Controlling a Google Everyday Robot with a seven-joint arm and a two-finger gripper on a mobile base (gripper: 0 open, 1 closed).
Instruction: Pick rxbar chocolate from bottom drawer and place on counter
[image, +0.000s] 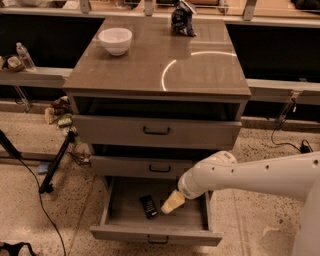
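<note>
The bottom drawer is pulled open, with a plain grey inside. The rxbar chocolate, a small flat black bar, lies on the drawer floor left of centre. My gripper, pale and cream-coloured, reaches down into the drawer from the right on a white arm. It sits just to the right of the bar, close beside it. The counter is the glossy grey-brown top above, with a curved light reflection.
A white bowl stands at the counter's back left and a dark glossy snack bag at the back centre. The two upper drawers are slightly open. A black stand leg and cable lie on the floor at the left.
</note>
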